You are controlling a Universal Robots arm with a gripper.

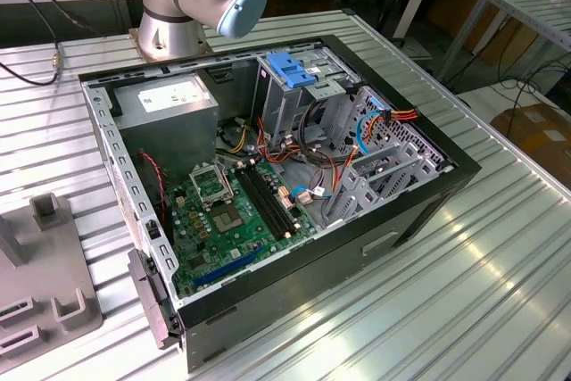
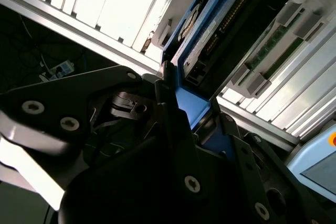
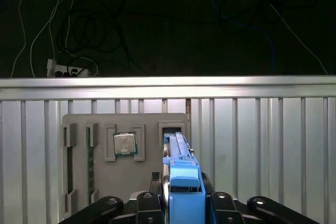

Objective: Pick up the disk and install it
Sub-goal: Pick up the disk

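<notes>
At the grey holder [image 3: 149,129], the tool [image 3: 181,192] clamps the disk [image 3: 178,150] by its blue edges.

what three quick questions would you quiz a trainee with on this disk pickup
1. True or false: the gripper holds nothing.
2. Which part sits in the grey tray beside the disk? A. a processor chip B. a fan C. a screwdriver
3. In the exterior view, what colour is the latch on top of the drive cage?
Key: 1. False, it is shut on the disk. 2. A. 3. Blue.
</notes>
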